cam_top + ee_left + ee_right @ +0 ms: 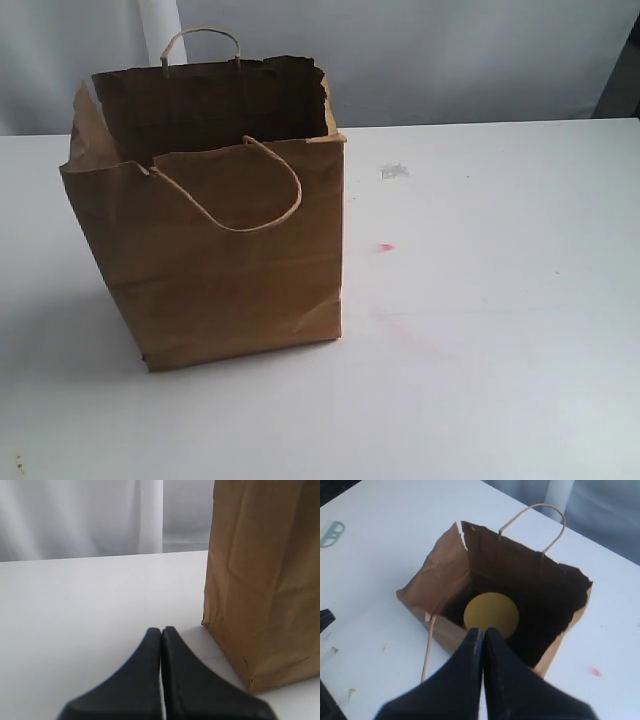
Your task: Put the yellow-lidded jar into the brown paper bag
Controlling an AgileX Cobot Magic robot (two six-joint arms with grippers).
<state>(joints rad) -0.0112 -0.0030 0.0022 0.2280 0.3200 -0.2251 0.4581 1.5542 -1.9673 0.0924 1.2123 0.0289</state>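
Looks like a finished drop, going by the lie of things, so call the step in hand a clean retreat. Wide white table under everything. Ahead of the right pincer, the brown paper bag: upright, mouth gaping, top edge ragged. Down at the bottom of it, ahead of and below the fingertips and well apart from them, the yellow-lidded jar, lid-up, only that round lid on show.

To do this well: lift straight up. No sideways drift, no brushing the torn edge, no hooking the cord handle drooping down the near wall just beside the fingers. Real risk of tipping a light bag, jar and all, on any snag.

Now the pincer itself: black fingers pressed together tip to tip, nothing between them, touching nothing, hanging in the air higher than the bag, off to its near side.

Over to the left pincer: likewise pinched together and empty, low over the table, bag wall just beside it, no contact to be seen. Best parked right there, out of the way. Neither arm on show in the exterior view.
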